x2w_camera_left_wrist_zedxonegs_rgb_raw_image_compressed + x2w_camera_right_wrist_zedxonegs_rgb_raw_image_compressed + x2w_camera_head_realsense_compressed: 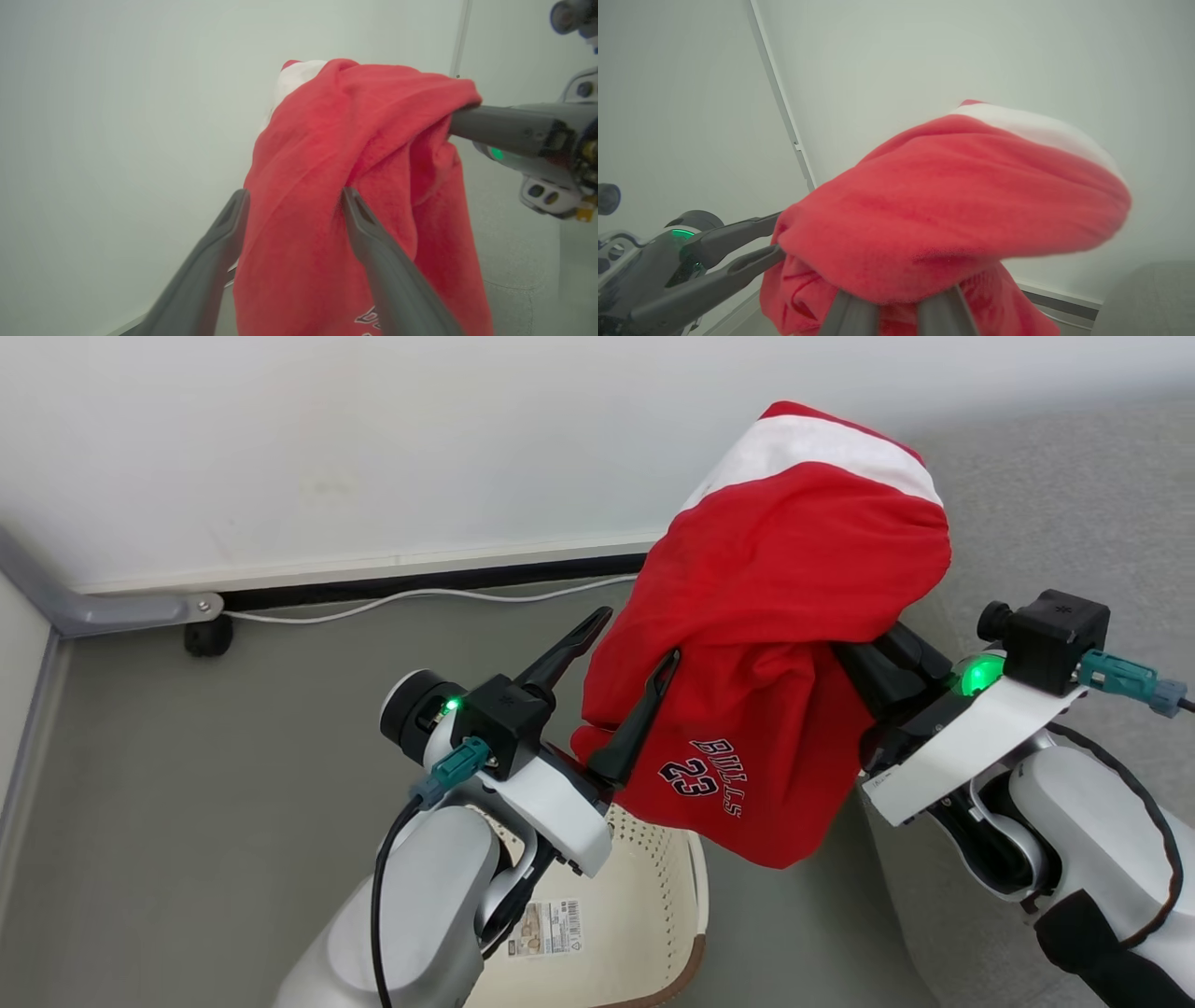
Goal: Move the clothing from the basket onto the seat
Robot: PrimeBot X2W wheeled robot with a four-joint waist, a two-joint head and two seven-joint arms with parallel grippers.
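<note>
The red clothing [784, 616], with a white band and "BULLS 23" print, hangs in the air, draped over my right gripper [873, 658]. That gripper is shut on the fabric and its fingertips are buried in the cloth. My left gripper [635, 639] is open at the garment's left side. In the left wrist view a fold of the clothing [327, 196] lies between its spread fingers [359, 219]. The cream basket [653, 868] sits on the floor below my left arm, with a barcode sticker on its bottom. The grey seat [1064, 495] is to the right.
A pale wall runs across the back, and a white cable [420, 596] trails along its dark baseboard. A grey metal rail [131, 609] and a black foot [207, 637] stand at the far left. Grey floor [233, 756] spreads left of the basket.
</note>
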